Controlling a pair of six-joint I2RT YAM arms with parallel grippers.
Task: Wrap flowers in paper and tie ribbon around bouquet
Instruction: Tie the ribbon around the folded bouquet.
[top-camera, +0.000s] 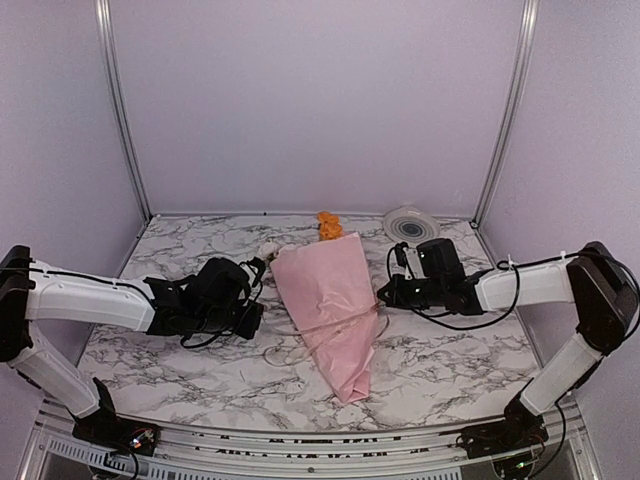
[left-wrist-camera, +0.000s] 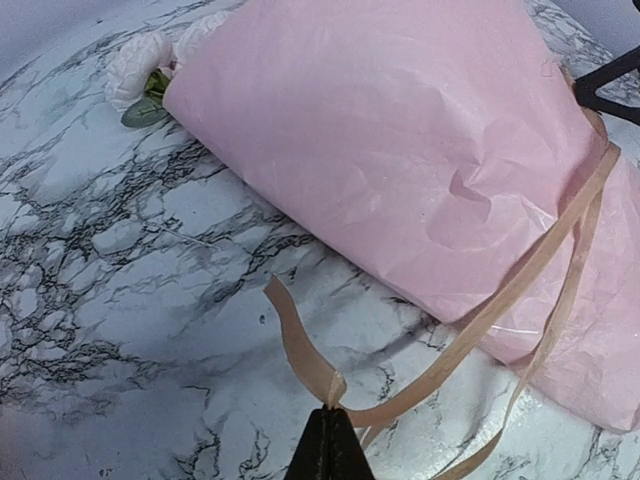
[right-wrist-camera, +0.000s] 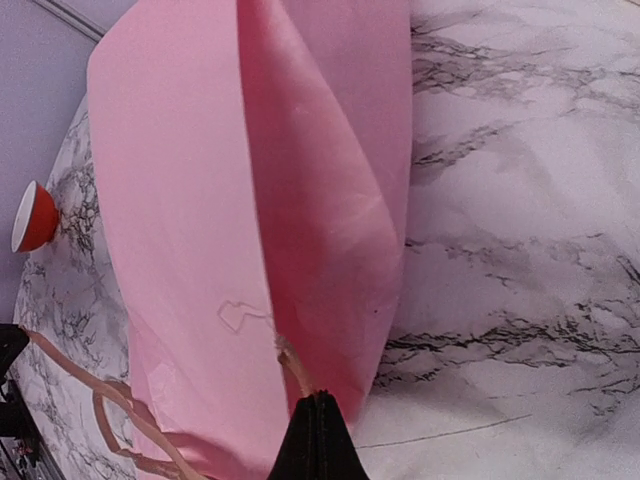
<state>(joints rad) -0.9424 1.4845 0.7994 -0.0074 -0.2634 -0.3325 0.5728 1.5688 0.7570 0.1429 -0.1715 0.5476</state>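
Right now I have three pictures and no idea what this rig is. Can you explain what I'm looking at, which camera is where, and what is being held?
These are two robot arms bolted at the near edge of a marble-patterned table. The wide picture comes from a fixed camera above and behind them. The other two come from a camera on each wrist, looking along the fingers. In the middle lies the bouquet: a pink paper cone with an orange bloom and a pale rose at its wide end. A tan ribbon crosses the cone. The left gripper is shut on one stretch of it, the right gripper on another at the cone's opposite side. A round white-grey disc sits at the back.
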